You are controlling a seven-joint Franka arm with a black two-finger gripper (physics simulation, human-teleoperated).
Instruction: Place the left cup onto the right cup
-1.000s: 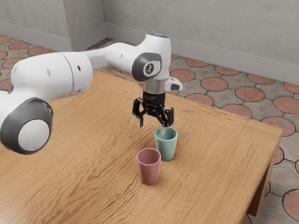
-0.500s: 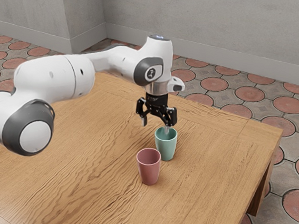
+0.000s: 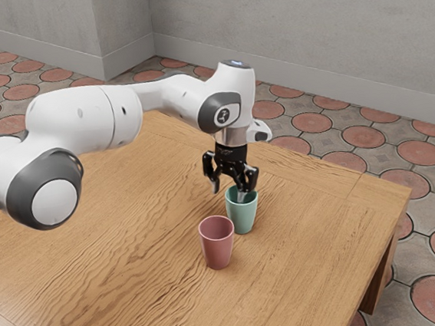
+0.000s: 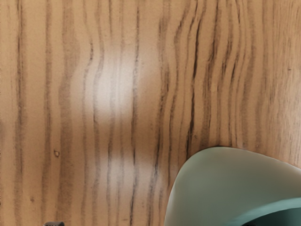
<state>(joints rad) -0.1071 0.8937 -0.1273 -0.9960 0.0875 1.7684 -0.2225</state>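
In the exterior view, my arm [image 3: 91, 116] reaches in from the exterior view's left across the wooden table [image 3: 115, 269], and my pincer [image 3: 230, 187] points straight down at the teal cup [image 3: 240, 211]. It is released: the two black fingers [image 3: 216, 181] stand well apart and nothing is clamped between them. The finger toward the exterior view's right has its tip at the cup's mouth, seemingly just inside the rim. The other finger hangs outside the cup, on the side toward the exterior view's left. I cannot tell whether either tip actually touches the wall. The teal cup stands upright on the table, and the pink cup [image 3: 216, 242] stands upright just beside it, nearer the camera and slightly toward the exterior view's left. The two cups are close, though I cannot tell if they touch.

In the wrist view, the table's wood grain [image 4: 94, 103] lies under my hand, with a pale glare patch on it. The teal cup's rounded rim and outer wall [image 4: 230, 188] loom large and blurred, right under my hand.
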